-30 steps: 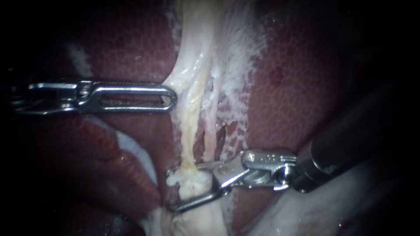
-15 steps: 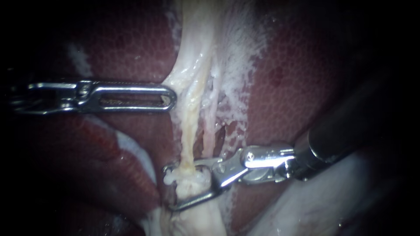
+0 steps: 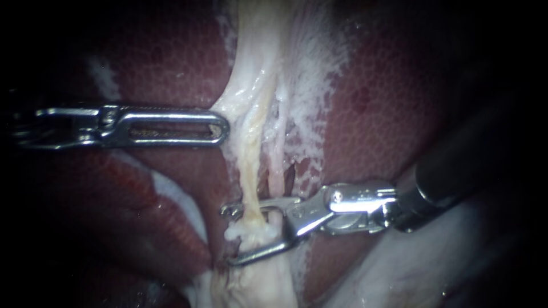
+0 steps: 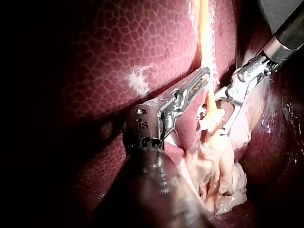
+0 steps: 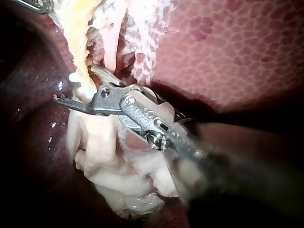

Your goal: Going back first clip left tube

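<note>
- Pale yellow and taut down the middle of the endoscope view: the left tube (image 3: 249, 171), a thinner pink tube (image 3: 275, 174) just beside it, dark red liver (image 3: 399, 102) behind both.
- Astride the left tube's lower end, at the white lump (image 3: 254, 235): the right instrument (image 3: 231, 236), jaws spread wide, one above the lump and one below. Tube between them, not pinched.
- Changed over the last second: shaft drawn back toward the right, jaw tips slid the same way across the tissue, upper jaw now higher on the tube.
- No clip clearly made out on the tube, either hidden by the jaws or too small to tell.
- Unmoved at the tube's upper left edge: the left instrument (image 3: 222, 128), jaws lying together, tip gripping the edge of the pale tissue, drawn out toward the left.
- Judged as the withdrawal just under way. Left to do: clearing both open tips off the tube without snagging it.
</note>
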Tool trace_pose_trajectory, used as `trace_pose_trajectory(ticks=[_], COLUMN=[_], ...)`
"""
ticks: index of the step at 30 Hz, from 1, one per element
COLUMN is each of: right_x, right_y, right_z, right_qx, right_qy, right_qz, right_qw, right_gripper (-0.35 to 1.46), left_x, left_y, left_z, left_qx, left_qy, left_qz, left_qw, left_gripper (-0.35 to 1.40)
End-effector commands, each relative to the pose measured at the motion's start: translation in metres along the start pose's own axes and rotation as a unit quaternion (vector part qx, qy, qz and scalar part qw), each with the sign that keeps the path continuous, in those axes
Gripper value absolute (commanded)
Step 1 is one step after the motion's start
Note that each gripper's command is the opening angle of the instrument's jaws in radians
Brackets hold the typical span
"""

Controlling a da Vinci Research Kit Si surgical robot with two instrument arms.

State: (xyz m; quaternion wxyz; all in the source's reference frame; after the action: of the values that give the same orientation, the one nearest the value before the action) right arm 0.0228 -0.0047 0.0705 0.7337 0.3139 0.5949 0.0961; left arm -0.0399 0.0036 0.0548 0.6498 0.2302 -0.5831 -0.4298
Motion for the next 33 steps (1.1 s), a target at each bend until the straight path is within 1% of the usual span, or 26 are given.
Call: trace_pose_trajectory(ticks=[1,12,19,24,28,30,33], right_x=[0.0001,0.0006,0.0013,0.002,0.0023,0.0028,0.0038], right_y=[0.0,-0.0005,-0.0011,-0.0019,-0.003,-0.0031,-0.003], right_z=[-0.0005,-0.0042,-0.0069,-0.0097,-0.0124,-0.0137,-0.0154], right_qx=[0.001,-0.007,-0.011,-0.015,-0.024,-0.028,-0.035], right_qy=[0.001,0.002,0.003,0.004,0.004,0.004,0.004], right_qz=[0.001,0.004,0.007,0.013,0.016,0.009,-0.007], right_qw=[1.0,1.0,0.9999,0.9998,0.9996,0.9995,0.9993], right_gripper=[0.6,0.6,0.6,0.6,0.6,0.6,0.6], left_x=[0.0,0.0,0.0,0.0001,0.0001,0.0001,0.0001], left_y=[0.0,0.0001,0.0003,0.0005,0.0006,0.0006,0.0006], left_z=[0.0,-0.0001,-0.0002,-0.0002,-0.0003,-0.0003,-0.0003], left_qx=[0.0,0.001,0.001,0.001,0.002,0.002,0.002], left_qy=[0.0,0.0,0.0,0.001,0.001,0.001,0.001], left_qz=[0.0,0.0,0.0,0.0,0.0,0.0,0.0], left_qw=[1.0,1.0,1.0,1.0,1.0,1.0,1.0], left_gripper=[-0.35,-0.35,-0.35,-0.35,-0.35,-0.35,-0.35])
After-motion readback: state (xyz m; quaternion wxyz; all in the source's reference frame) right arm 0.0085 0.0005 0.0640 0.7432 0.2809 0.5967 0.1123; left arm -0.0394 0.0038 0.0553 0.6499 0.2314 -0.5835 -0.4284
